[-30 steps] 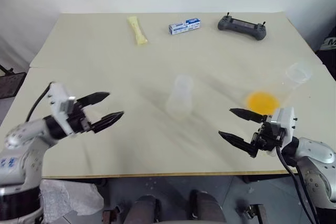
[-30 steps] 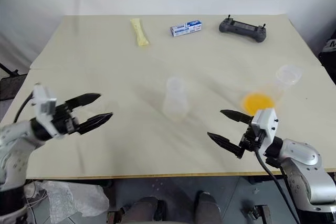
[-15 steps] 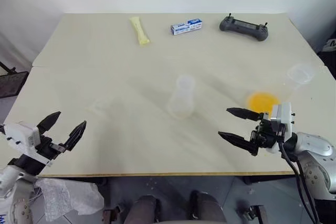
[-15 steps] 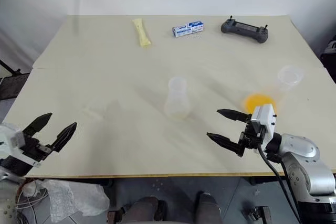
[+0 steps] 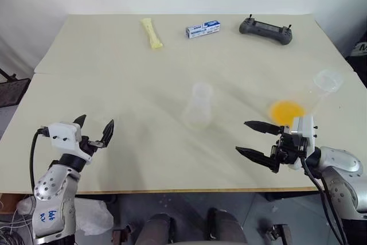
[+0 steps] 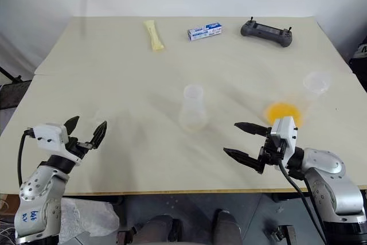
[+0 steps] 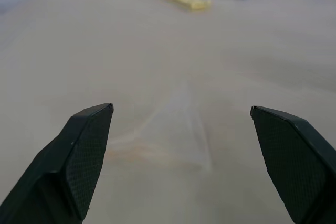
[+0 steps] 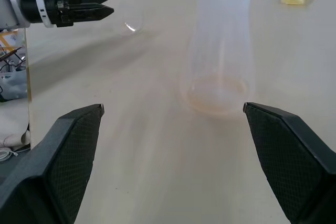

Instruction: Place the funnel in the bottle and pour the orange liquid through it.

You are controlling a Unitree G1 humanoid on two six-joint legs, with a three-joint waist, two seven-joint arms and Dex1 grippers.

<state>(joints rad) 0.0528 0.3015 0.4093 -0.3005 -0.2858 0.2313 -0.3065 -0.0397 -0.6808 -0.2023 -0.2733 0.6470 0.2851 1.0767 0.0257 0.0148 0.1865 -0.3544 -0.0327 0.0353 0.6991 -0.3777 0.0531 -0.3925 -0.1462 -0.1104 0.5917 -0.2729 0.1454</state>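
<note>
Centrally on the pale worktop (image 5: 114,67) stands the bottle (image 5: 198,106), upright and clear, with a faint orange film at its base; it lies ahead of the right gripper (image 5: 254,139), well apart from it, and the right wrist view shows it framed between that gripper's two black fingers (image 8: 68,153). Both jaws are spread wide and hold nothing. The left gripper (image 5: 94,129) hovers near the worktop's near left edge, pointing forward. The funnel (image 7: 176,129) lies on its side just ahead of the left jaws, between the lines of the two fingers (image 7: 84,150), its cone nearer the gripper and its thin stem pointing away; it touches neither finger. The orange liquid (image 5: 287,110) appears as a bright round patch just beyond the right gripper, in the base of an upright clear flask (image 5: 325,83) whose mouth points up. Along the far edge of the worktop, well apart from both jaws, lie a yellow packet (image 5: 150,32), a blue-and-white box (image 5: 202,28) and a dark grey controller (image 5: 265,30).
</note>
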